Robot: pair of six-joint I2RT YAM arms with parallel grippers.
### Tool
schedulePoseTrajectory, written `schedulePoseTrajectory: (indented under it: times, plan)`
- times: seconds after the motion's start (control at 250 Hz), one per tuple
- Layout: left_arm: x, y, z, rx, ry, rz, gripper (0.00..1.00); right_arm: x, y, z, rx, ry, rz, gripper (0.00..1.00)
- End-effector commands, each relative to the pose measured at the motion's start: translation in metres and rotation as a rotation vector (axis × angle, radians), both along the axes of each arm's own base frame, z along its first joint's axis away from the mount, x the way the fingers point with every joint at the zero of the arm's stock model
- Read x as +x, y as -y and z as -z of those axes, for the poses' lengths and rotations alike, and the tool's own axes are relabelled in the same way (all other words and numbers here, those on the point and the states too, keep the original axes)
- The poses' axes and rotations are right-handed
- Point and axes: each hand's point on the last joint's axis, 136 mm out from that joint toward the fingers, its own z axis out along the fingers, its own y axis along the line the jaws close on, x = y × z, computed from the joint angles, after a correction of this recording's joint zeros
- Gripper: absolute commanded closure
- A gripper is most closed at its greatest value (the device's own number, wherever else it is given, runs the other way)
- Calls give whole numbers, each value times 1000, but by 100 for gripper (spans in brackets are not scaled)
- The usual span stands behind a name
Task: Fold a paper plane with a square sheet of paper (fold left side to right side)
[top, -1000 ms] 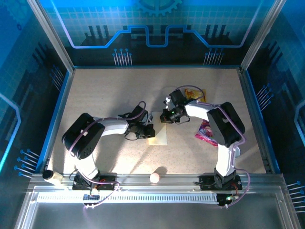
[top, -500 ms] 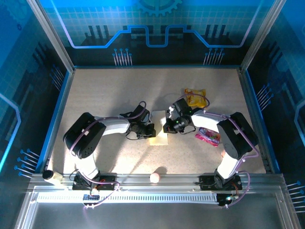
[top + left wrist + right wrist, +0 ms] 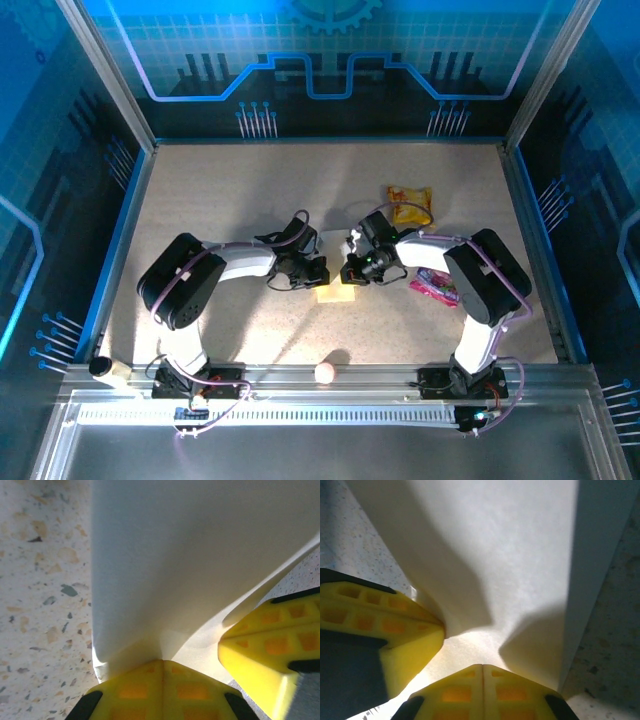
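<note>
Firstly, at the near edge of the bench, a small pale ball lies between the two arm bases. Further in, at mid-bench, the left gripper and the right gripper are lowered tip to tip over the square sheet of paper, which lies folded into a narrower shape between and just in front of them. On the left wrist view the left gripper has its yellow fingers pressed together at the paper's near edge, with a layer lifting beside them. The right gripper is likewise pressed together against the sheet. The left tip pinches a layer; whether the right one does too or merely bears down on the paper cannot be told. To the right lies a pink wrapper; beyond it, a yellow snack packet.
</note>
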Motion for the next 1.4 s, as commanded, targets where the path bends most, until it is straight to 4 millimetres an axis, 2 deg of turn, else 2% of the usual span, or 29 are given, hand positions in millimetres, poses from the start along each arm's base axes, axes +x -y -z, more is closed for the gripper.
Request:
schedulePoseTrajectory:
  times: [0.0, 0.216, 0.38, 0.515, 0.691, 0.847, 1.175, 1.398]
  plan:
    - [-3, -3, 3, 34, -28, -13, 100, -6, 2, 11, -47, -9, -25, 100]
    - [6, 6, -18, -18, 10, -2, 100, -12, 18, 33, -148, -38, -23, 100]
    - [18, 9, -26, -31, 44, 3, 100, -15, 24, 41, -186, -48, -32, 100]
    - [27, 9, -17, -25, 54, 8, 100, -15, 29, 43, -210, -48, -36, 100]
    - [32, 5, 0, -42, 71, 9, 100, -14, 29, 41, -217, -49, -47, 100]
    - [35, 2, 7, -47, 96, 10, 100, -15, 32, 43, -242, -55, -56, 100]
    - [35, -23, 27, -41, 112, -47, 100, -17, 39, 49, -273, -72, -55, 100]
    - [44, -38, 30, -27, 130, -83, 100, -16, 46, 51, -300, -75, -60, 100]
